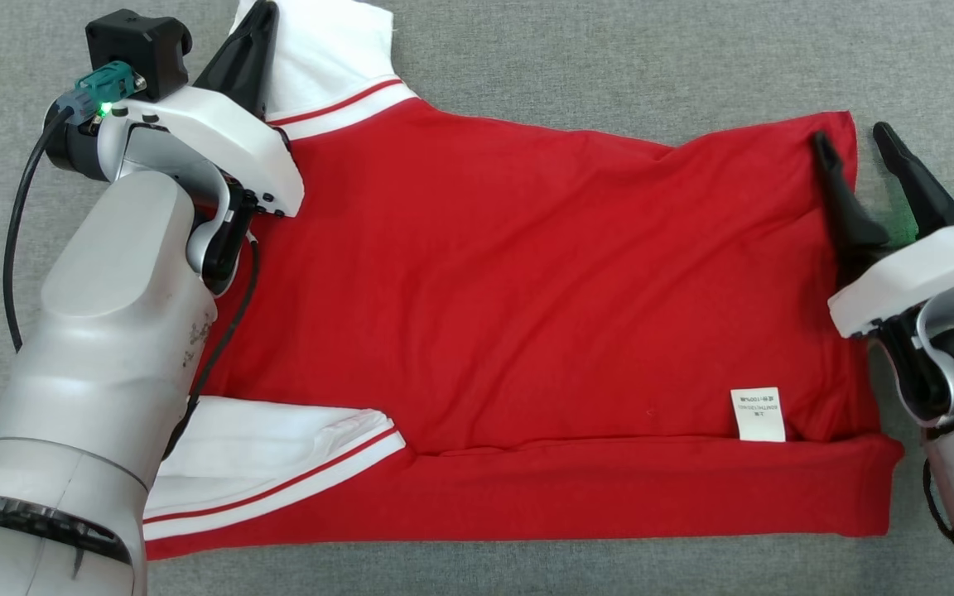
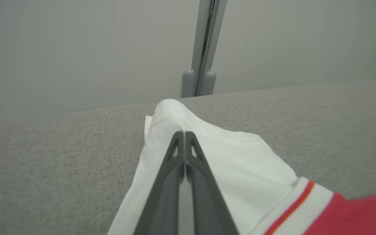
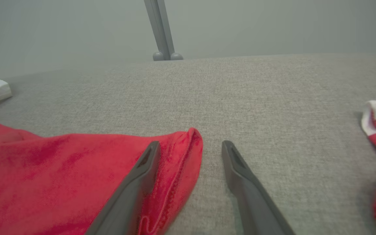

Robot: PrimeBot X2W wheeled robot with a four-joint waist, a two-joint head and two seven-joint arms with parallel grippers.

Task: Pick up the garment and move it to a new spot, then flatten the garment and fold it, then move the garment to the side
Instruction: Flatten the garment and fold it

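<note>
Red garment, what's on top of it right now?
A white care label lies on the garment. One finger of the open right gripper sits over its far corner. The left gripper pinches the white sleeve. The left forearm covers the fabric beneath it.

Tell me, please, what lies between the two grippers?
In the head view, the red garment fills it, from the left gripper shut on its white sleeve to the open right gripper.
</note>
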